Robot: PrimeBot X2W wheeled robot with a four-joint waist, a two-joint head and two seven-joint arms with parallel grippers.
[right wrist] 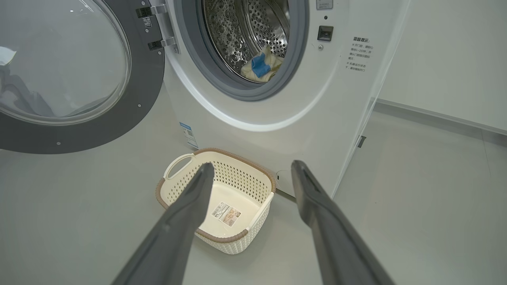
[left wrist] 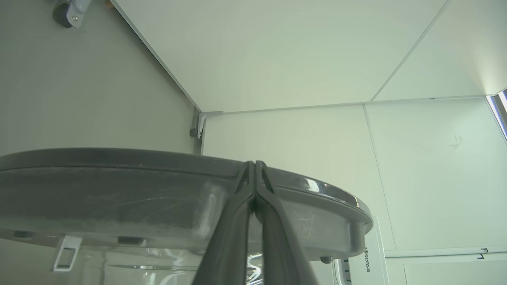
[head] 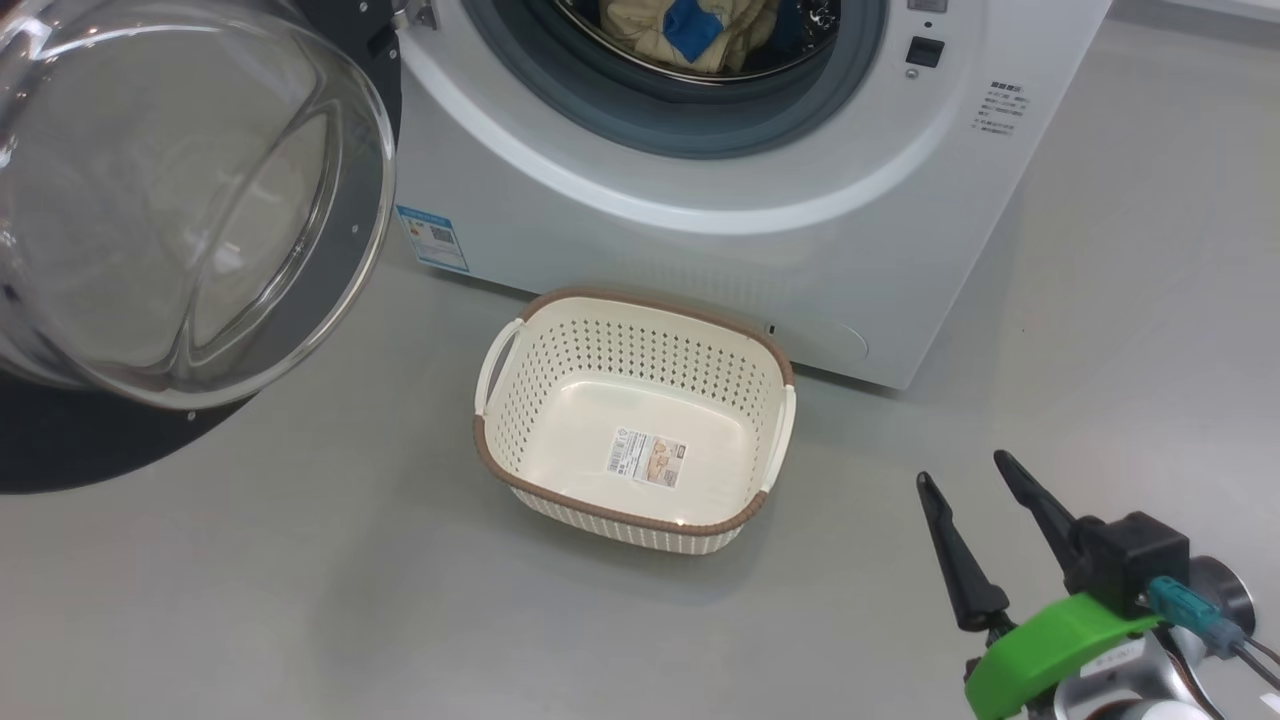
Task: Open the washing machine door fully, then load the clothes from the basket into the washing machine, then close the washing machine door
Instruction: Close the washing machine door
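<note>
The washing machine door (head: 180, 200) stands swung wide open at the left, its glass bowl facing me. The pale-yellow and blue clothes (head: 700, 30) lie inside the drum of the washing machine (head: 700, 240). On the floor in front stands the basket (head: 640, 345), with just a label sticker on its bottom. My right gripper (head: 963, 470) hovers open to the basket's right with nothing between its fingers. In the right wrist view that gripper (right wrist: 253, 166) points over the basket (right wrist: 245, 178) toward the clothes (right wrist: 261, 67). My left gripper (left wrist: 253, 163) is shut, its tips lying against the door's dark rim (left wrist: 119, 190).
Grey floor spreads around the basket and to the machine's right. A blue label (head: 432, 238) sits low on the washer front. White wall panels (left wrist: 317, 59) and a caster wheel (left wrist: 65, 12) show beyond the door's edge.
</note>
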